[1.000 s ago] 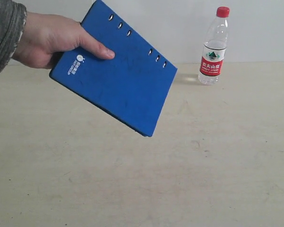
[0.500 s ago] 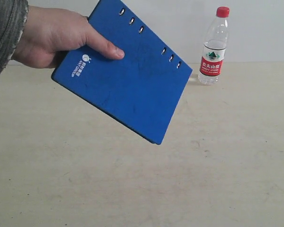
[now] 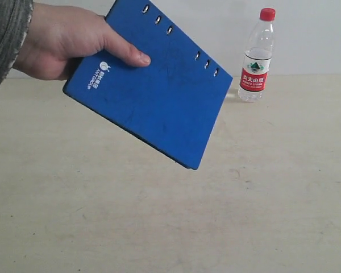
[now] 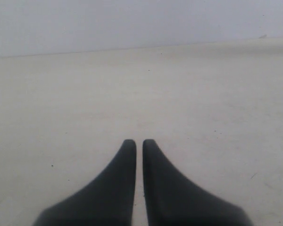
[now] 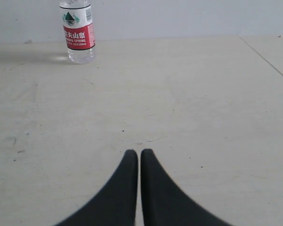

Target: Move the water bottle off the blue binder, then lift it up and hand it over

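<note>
A person's hand (image 3: 62, 45) holds the blue binder (image 3: 153, 96) tilted in the air above the table, at the upper left of the exterior view. The water bottle (image 3: 257, 57) stands upright on the table at the back right, apart from the binder; its lower part (image 5: 78, 33) also shows far ahead in the right wrist view. My left gripper (image 4: 139, 141) is shut over bare tabletop with nothing between its fingers. Shut and empty too, my right gripper (image 5: 139, 151) hangs well short of the bottle. Neither gripper shows in the exterior view.
A pale wooden table (image 3: 216, 216) fills the scene, with a light wall behind it. The person's grey sleeve (image 3: 5, 34) enters at the upper left. A table seam or edge (image 5: 269, 61) runs along one side in the right wrist view.
The hand has carried the blue binder a little to the right and slightly up. The bottle has stayed put.
</note>
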`<state>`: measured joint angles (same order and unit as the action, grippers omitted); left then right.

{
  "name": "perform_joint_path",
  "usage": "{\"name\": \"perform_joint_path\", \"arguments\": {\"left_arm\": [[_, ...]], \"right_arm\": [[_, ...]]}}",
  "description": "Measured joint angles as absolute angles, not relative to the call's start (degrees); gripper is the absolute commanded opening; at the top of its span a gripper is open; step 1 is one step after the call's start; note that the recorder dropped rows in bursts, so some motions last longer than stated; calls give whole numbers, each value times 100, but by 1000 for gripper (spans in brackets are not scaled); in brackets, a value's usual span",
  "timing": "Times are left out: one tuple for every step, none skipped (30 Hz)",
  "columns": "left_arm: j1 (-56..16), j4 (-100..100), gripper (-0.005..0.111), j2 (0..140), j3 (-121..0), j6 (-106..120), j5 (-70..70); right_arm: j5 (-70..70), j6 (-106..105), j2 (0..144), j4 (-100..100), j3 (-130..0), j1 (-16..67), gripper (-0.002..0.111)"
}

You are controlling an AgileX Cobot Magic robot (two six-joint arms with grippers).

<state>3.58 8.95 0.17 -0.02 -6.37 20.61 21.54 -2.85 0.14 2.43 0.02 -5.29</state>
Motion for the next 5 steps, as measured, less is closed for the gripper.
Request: {"name": "perform_joint_path", "arguments": {"left_arm": [[358,895,5,17,-2,-637,2061],[358,895,5,17,-2,-637,2061],[358,895,5,17,-2,-637,2061],[358,895,5,17,-2,-637,2061],[358,895,5,17,-2,-637,2061]], "right_arm": [[2154,-285,14,243,2,-529,0],[2154,-285,14,243,2,-529,0],[2154,-285,14,243,2,-529,0],[2154,-285,14,243,2,-529,0],[2154,-285,14,243,2,-529,0]]}}
